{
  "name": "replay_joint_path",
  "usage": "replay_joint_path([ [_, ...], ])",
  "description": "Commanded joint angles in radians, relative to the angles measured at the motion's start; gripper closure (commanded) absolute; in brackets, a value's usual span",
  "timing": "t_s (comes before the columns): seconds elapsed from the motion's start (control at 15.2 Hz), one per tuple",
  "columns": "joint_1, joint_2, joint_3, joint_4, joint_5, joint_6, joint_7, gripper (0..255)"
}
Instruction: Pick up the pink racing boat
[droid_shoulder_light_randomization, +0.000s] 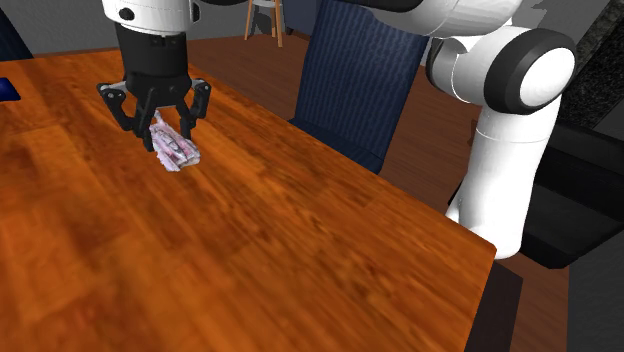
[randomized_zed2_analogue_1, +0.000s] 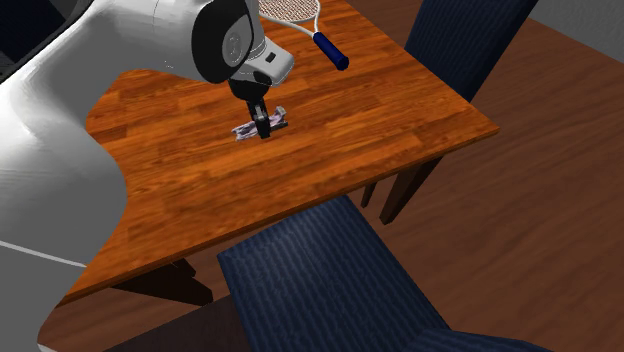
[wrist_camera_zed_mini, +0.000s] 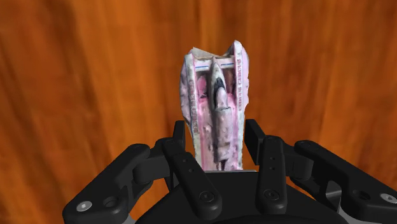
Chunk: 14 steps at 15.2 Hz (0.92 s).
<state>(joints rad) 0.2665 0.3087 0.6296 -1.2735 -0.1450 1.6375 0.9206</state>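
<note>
the gripper (droid_shoulder_light_randomization: 160, 131) stands vertical over the wooden table (droid_shoulder_light_randomization: 300, 250), at 10 o'clock on the table top in the shoulder view. the pink racing boat (wrist_camera_zed_mini: 216, 95) sits between the fingers (wrist_camera_zed_mini: 180, 132), which are set narrow and pressed against both hull sides. the hull extends from the fingertips toward 5 o'clock in the shoulder view. a racket (randomized_zed2_analogue_1: 300, 12) lies at 1 o'clock of the boat in the second exterior view.

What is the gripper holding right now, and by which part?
The pink boat, clasped across the middle of its hull between the two fingers of the gripper; the rest sticks out beyond them.
</note>
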Motion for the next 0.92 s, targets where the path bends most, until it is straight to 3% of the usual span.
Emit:
replay_joint_path([
  [0.0, 0.0, 0.0, 0.0, 0.0, 0.0, 0.0, 0.0, 255],
  [0.33, 0.0, 0.0, 0.0, 0.0, 0.0, 0.0, 0.0, 255],
  [0.86, 0.054, 0.066, -0.001, 0.204, -0.042, -0.144, 0.013, 255],
])
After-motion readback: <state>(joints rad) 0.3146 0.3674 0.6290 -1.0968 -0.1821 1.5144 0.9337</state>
